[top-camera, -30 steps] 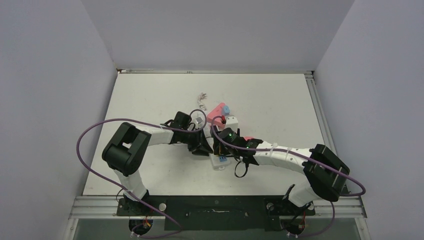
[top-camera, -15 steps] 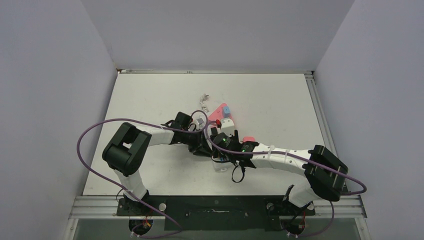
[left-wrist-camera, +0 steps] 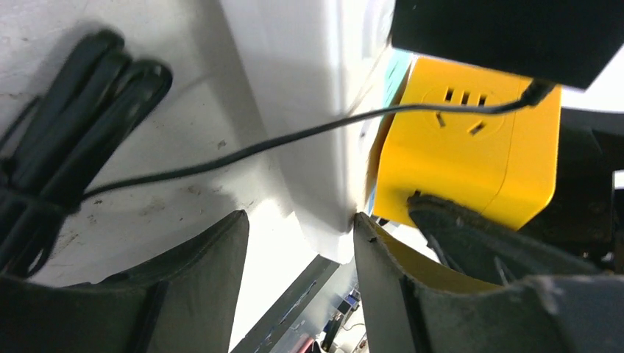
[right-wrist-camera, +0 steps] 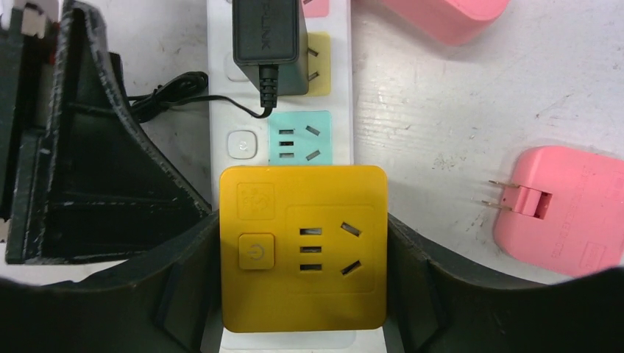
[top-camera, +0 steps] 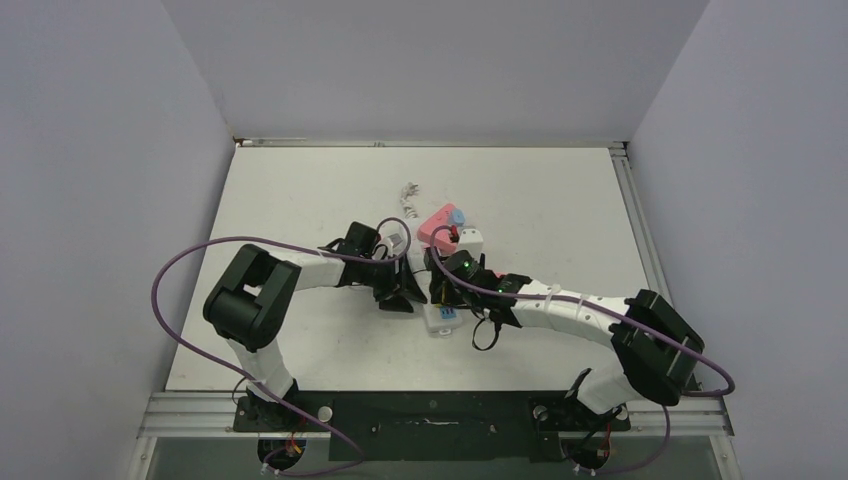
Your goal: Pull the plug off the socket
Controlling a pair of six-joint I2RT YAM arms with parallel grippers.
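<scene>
The socket (right-wrist-camera: 342, 140) is a long white power strip lying on the table, also in the top view (top-camera: 441, 320). A yellow cube plug (right-wrist-camera: 303, 246) sits on its near end, next to a teal outlet (right-wrist-camera: 299, 137). My right gripper (right-wrist-camera: 302, 229) is shut on this yellow plug, one finger pressed to each side. My left gripper (left-wrist-camera: 300, 218) is open beside the strip. The strip's white edge (left-wrist-camera: 294, 88) lies in its gap, close to the right finger. The yellow plug (left-wrist-camera: 471, 154) shows just beyond it.
A black adapter (right-wrist-camera: 266, 33) is plugged in farther along the strip, and its thin cable (left-wrist-camera: 221, 158) trails across the table. Loose pink adapters lie at the right (right-wrist-camera: 566, 213) and top (right-wrist-camera: 441, 11). A bundled black cord (left-wrist-camera: 66, 147) lies left of the strip.
My left gripper's jaws have parted from shut. The right arm swayed left and back, still gripping the yellow plug. The strip shifted slightly with it.
</scene>
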